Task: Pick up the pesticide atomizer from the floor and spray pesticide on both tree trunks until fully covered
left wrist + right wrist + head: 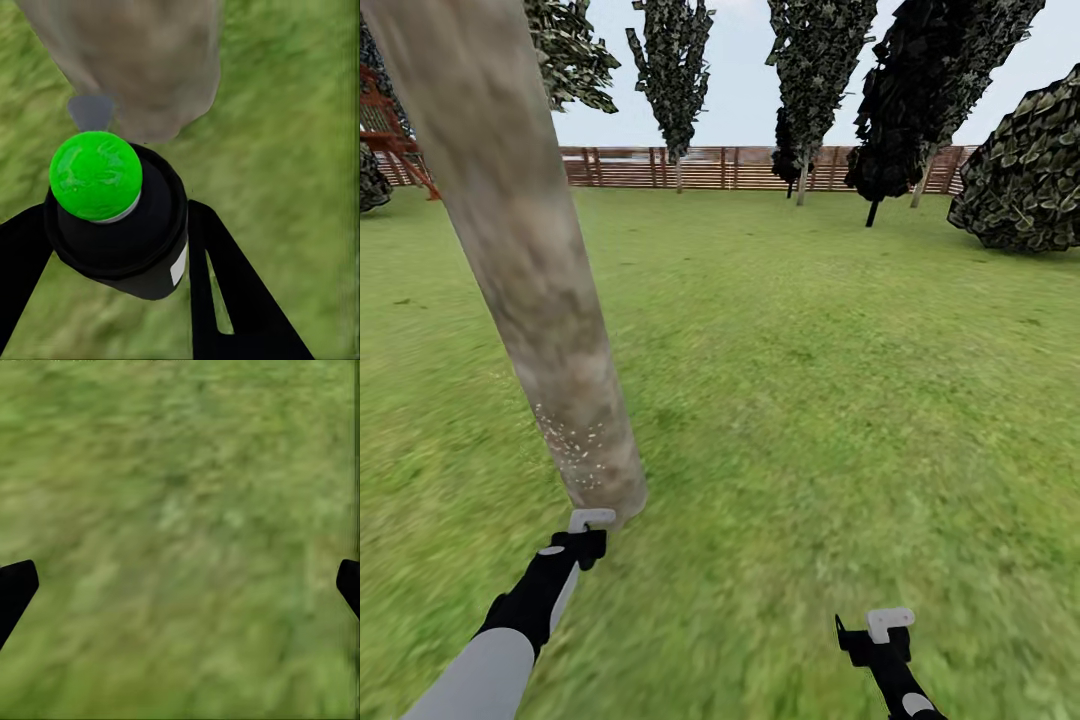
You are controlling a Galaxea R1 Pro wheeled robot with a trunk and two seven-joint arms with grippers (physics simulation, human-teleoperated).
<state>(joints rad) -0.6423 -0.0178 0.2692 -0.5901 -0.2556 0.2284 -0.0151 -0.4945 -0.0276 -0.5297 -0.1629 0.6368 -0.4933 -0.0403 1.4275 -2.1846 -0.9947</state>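
Atomizer (pixel 116 217) clamped in left gripper (pixel 112 247), one trunk (pixel 525 260)

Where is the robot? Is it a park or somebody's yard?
Probably a fenced garden or back yard. Green lawn runs everywhere, a brown slat fence closes the far side, and trees stand around, with one pale trunk right in front of the robot.
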